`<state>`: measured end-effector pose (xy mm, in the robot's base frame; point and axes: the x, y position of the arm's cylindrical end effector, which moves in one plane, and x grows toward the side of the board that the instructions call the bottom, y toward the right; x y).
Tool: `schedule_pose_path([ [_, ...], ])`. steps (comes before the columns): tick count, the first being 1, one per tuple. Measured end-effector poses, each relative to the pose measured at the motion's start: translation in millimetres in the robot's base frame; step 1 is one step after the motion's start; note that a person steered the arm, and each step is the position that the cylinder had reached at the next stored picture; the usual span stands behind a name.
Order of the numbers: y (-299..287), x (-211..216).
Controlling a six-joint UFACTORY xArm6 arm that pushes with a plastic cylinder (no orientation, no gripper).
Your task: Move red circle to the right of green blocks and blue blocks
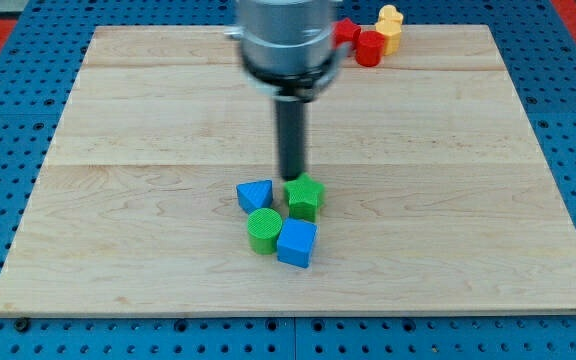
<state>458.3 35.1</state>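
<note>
Barely begun: the red circle sits at the view's top, well apart from the cluster.
The tip seems to touch the green block beside the blue blocks; no fingers, nothing held.

Wooden board carries green, blue, red, yellow blocks.

A: What does the arm look like on my feed?
B: Blurred grey-silver cylindrical housing with a dark band at its base. Below it, a straight dark rod; my tip is plain and blunt.
</note>
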Motion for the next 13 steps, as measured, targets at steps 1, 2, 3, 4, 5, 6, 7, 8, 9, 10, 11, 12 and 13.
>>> schedule_pose_path([
  [1, 85, -3],
  [2, 170, -25],
  [3, 246, -92],
  [4, 303, -181],
  [5, 279, -267],
  [6, 131, -267],
  [7, 39, -265],
  [8, -13, -228],
  [9, -103, -218],
  [10, -102, -246],
  [11, -172, -262],
  [12, -209, -206],
  [13, -163, -137],
])
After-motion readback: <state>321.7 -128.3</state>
